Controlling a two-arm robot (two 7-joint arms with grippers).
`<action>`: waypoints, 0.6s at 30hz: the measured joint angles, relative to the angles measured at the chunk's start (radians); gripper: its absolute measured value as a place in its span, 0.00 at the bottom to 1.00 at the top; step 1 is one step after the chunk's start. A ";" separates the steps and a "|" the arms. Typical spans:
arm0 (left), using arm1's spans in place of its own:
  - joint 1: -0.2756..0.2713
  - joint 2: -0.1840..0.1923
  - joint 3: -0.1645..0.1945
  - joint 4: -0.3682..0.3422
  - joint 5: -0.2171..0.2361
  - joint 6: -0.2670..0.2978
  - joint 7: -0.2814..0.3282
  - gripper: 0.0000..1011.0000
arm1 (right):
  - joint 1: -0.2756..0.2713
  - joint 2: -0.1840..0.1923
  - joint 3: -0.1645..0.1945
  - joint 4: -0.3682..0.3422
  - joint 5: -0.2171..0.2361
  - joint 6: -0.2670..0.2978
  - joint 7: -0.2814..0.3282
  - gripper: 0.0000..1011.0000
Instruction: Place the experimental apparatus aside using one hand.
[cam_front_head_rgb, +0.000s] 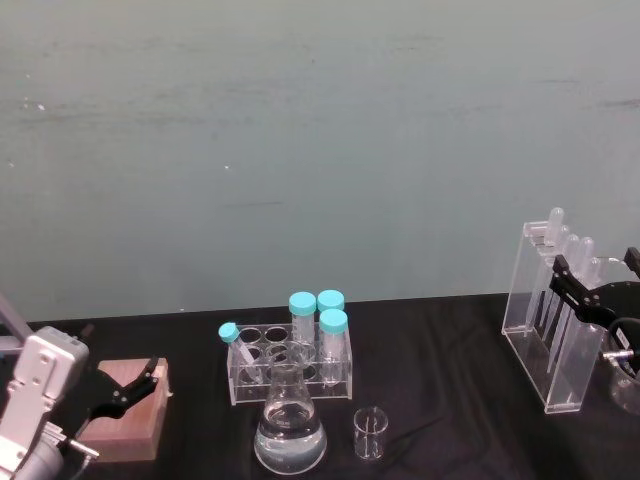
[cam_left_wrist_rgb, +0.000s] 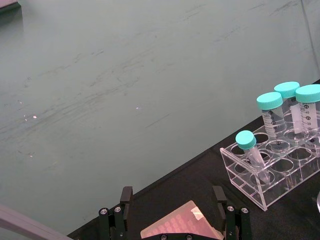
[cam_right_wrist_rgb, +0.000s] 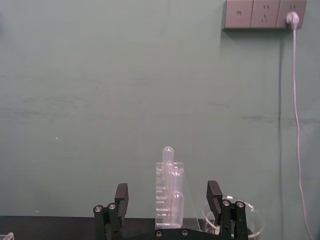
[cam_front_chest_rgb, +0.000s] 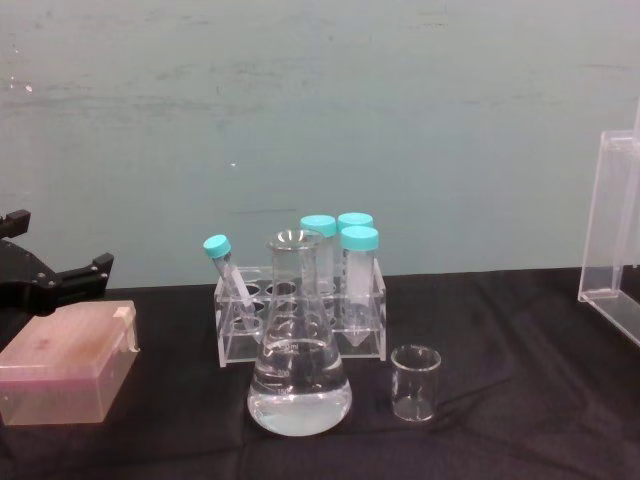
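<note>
Experimental apparatus, four lots on the black tablecloth (cam_front_head_rgb: 450, 340), listed left to right with hazards.

1. Left gripper (cam_left_wrist_rgb: 172, 190): released, fingers spread, hanging over a pink lidded box (cam_front_chest_rgb: 65, 375) at the left end, well apart from the glassware. Hazard: if I swing it toward the centre while low, it meets the rack before the flask.

2. Tube rack (cam_left_wrist_rgb: 270, 180): clear acrylic, three teal-capped tubes upright and one smaller tube leaning toward my left. Hazard: that leaning cap sticks out and would catch a passing finger, dragging the rack along.

3. Conical flask (cam_front_chest_rgb: 298, 385): centre front, just before the rack, holding clear liquid in its lower part. Hazard: smooth tapered glass. I judge a grasp on the sloping wall would slide upward, and a jerky carry would slosh or spill.

4. Small beaker (cam_front_chest_rgb: 416, 383): empty, near the flask on its right. Hazard: light, and easily knocked over by the flask moving sideways.

5. Pipette stand (cam_front_head_rgb: 545, 320): tall, narrow, at the far right, pipette bulbs showing above it. My right gripper (cam_right_wrist_rgb: 168, 190) is unclenched with the stand framed between its fingers; I cannot tell if either touches. Hazard: top-heavy, so a finger hooking its wall would tip it and scatter pipettes.
</note>
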 joint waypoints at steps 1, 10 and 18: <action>0.000 0.000 0.000 0.000 0.000 0.000 0.000 0.99 | -0.002 0.000 -0.001 -0.004 -0.002 -0.003 0.001 0.99; 0.000 0.000 0.000 0.000 0.000 0.000 0.000 0.99 | -0.022 0.012 -0.018 -0.040 -0.016 -0.046 0.031 0.99; 0.000 0.000 0.000 0.000 0.000 0.000 0.000 0.99 | -0.021 0.043 -0.046 -0.037 0.010 -0.084 0.101 0.99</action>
